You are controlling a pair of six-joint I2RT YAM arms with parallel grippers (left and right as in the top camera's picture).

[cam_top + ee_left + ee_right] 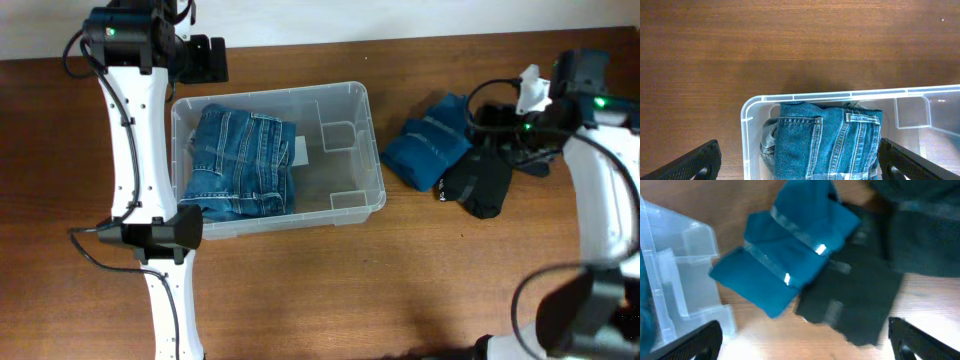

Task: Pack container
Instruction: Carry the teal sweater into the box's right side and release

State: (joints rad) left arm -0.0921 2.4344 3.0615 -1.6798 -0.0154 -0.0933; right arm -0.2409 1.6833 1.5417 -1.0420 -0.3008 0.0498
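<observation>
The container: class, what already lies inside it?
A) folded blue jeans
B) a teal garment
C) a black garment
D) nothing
A: folded blue jeans sit inside the container; the teal garment and the black garment lie outside it on the table.
</observation>
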